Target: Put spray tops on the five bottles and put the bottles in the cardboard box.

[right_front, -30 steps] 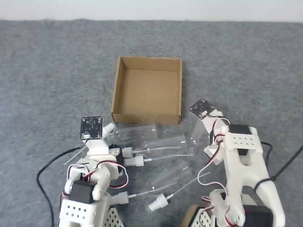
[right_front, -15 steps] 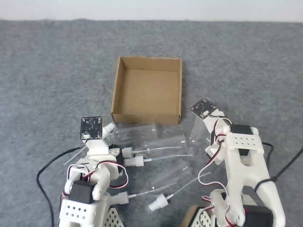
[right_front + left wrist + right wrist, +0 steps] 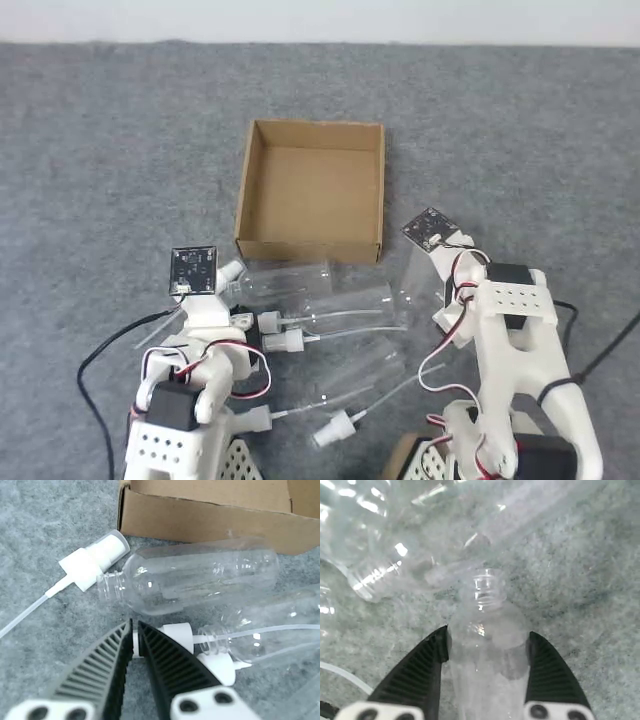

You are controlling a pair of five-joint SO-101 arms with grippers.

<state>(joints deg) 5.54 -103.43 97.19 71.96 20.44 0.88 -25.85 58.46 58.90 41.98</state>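
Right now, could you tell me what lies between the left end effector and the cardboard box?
In the left wrist view, a capless clear bottle lies on its side between the left end effector and the cardboard box.

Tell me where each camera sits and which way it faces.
High view: fixed above the table, looking down; cardboard box beyond, left arm and right arm at the near edge.
Left wrist view: on the left wrist, facing the box past the left gripper, shut on nothing.
Right wrist view: on the right wrist, facing down the right gripper at the capless bottle it grips.
Shared: high and left wrist views both show the box's near wall.
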